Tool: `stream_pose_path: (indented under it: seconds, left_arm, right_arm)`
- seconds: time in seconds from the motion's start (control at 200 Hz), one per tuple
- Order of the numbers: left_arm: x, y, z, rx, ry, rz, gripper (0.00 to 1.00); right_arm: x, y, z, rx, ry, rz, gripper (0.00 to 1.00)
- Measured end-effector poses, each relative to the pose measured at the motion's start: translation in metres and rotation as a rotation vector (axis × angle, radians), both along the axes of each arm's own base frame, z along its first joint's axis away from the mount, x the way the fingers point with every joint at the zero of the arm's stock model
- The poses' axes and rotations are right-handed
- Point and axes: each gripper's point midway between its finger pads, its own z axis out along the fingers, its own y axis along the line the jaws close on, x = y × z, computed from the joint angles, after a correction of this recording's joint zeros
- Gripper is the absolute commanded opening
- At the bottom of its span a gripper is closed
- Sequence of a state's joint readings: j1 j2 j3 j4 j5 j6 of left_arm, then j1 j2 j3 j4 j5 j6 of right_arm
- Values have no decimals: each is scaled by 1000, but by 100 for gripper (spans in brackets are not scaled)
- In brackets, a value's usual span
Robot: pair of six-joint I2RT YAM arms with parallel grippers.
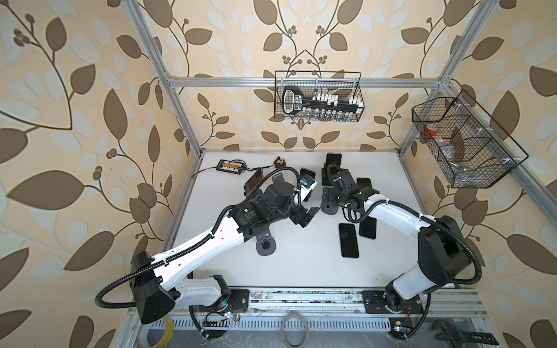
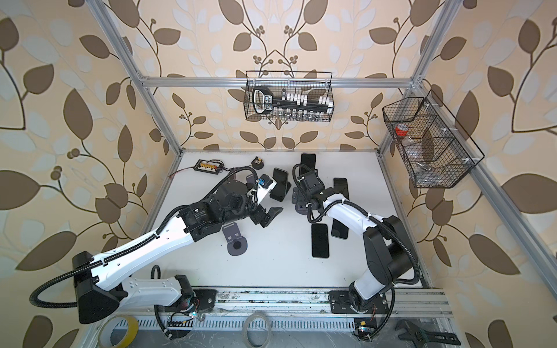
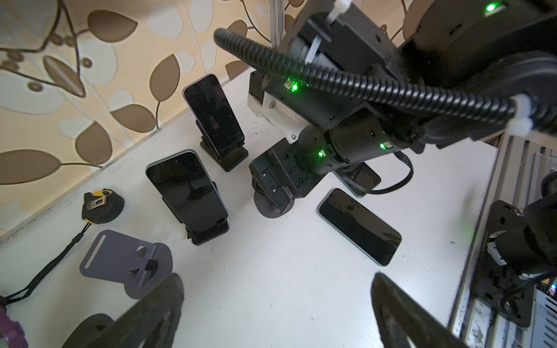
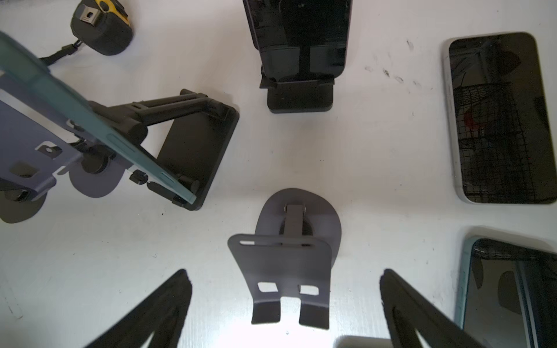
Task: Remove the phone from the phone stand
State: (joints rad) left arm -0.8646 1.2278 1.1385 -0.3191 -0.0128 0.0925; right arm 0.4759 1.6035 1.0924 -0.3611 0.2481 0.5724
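White table point(image 3: 271, 286) bears phone point(image 3: 187, 183) on stand point(image 3: 209, 235); case label point(image 1: 297, 103) unreadable.

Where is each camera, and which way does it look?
Top views: high at the front, looking down on the white table; left arm and right arm show whole.
Left wrist: on its arm, looking across the table past the open left gripper at a propped phone and the right arm.
Right wrist: on its arm, looking straight down past the open right gripper onto an empty grey stand.
Shared: both wrist views show the tape measure.
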Motion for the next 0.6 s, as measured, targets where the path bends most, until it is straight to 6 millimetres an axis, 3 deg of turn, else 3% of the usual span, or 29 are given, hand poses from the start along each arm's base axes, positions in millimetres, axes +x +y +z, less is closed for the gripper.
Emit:
stream_pose_path:
  seconds: [0.6]
  left_arm:
    - [1,2,2,5,-13,14,97]
  right_arm:
    - [12,4,-23,-50,39,14,78]
